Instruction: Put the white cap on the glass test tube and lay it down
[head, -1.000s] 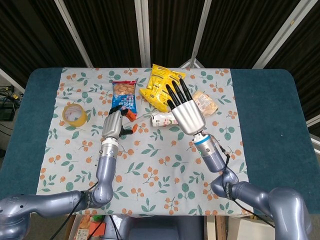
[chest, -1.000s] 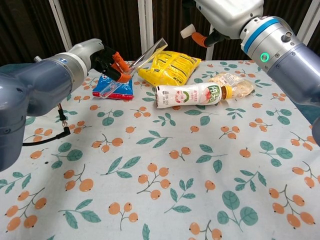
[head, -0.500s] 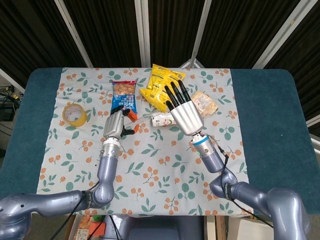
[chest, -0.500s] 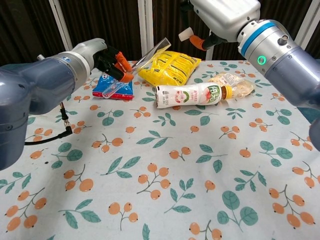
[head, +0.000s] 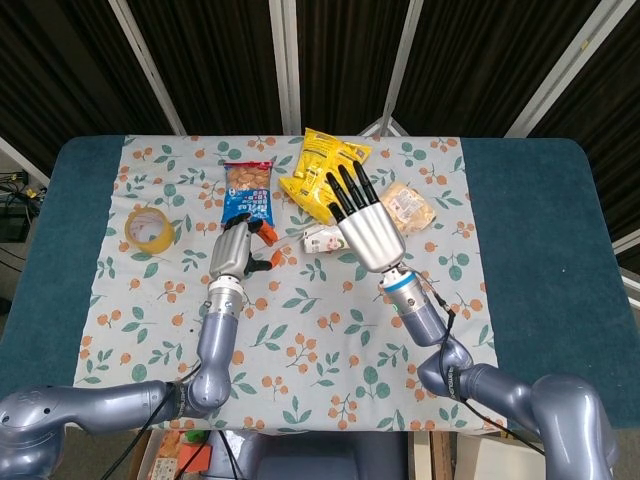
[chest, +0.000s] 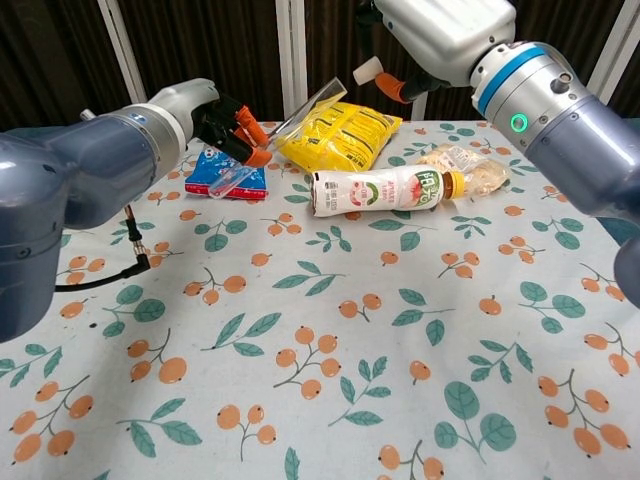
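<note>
My left hand (chest: 215, 115) grips the glass test tube (chest: 295, 108) above the table, just left of its middle. The tube tilts up to the right, its open mouth toward the cap. My right hand (chest: 440, 30) is raised at the top of the chest view and pinches the white cap (chest: 367, 72) between orange fingertips. A short gap separates the cap from the tube's mouth. In the head view the back of my right hand (head: 368, 228) hides the cap, and my left hand (head: 236, 252) sits just left of it.
A drink bottle (chest: 385, 190) lies on the floral cloth under both hands. Behind it are a yellow snack bag (chest: 340, 132), a blue snack bag (chest: 215, 172) and a wrapped bread packet (chest: 468, 165). A yellow tape roll (head: 148, 229) sits far left. A black cable (chest: 120, 262) lies at left.
My right hand has carried the cap a little leftward, toward the tube's mouth. My left hand has shifted slightly right with the tube, narrowing the gap.
</note>
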